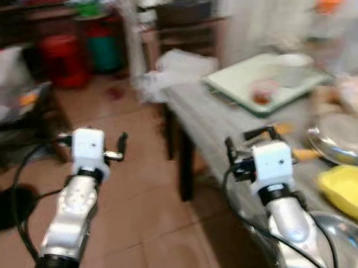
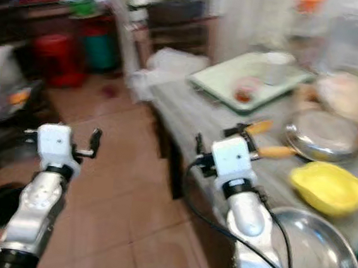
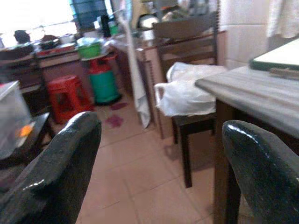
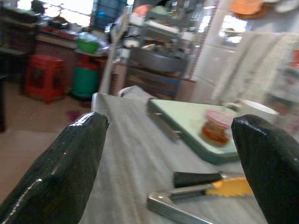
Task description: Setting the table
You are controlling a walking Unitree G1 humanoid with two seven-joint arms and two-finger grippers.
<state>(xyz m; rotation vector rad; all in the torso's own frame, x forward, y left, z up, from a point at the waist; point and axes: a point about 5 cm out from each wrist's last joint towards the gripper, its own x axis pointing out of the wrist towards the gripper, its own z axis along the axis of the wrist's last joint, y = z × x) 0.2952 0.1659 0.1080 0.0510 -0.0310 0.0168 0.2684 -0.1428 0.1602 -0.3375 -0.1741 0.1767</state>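
Two grippers up front: left gripper (image 1: 93, 139) over the floor, fingers spread, empty; right gripper (image 2: 219, 144) over the table (image 2: 187, 109) edge, fingers spread, empty. On the table: one yellow bowl (image 2: 327, 186), two metal bowls (image 2: 324, 136), one green tray (image 2: 248, 74) holding one jar (image 4: 216, 130). Tongs (image 4: 196, 198) lay just ahead of the right fingers. One chair (image 3: 191, 70) carried a white bag (image 3: 187, 95).

Both head views are motion-blurred: items on the far end of the desk (image 1: 231, 114), beyond the green tray (image 2: 235, 76), dissolve into pale shapes that cannot be identified. The steel bowl (image 2: 319, 261) is cut by the lower right edge, and the yellow dish (image 1: 351, 188) by the right edge of the left eye view. In the right wrist view, the contents of the small jar (image 4: 216, 129) stay indistinct, and the yellow-handled tool (image 4: 205, 189) runs off the bottom edge.
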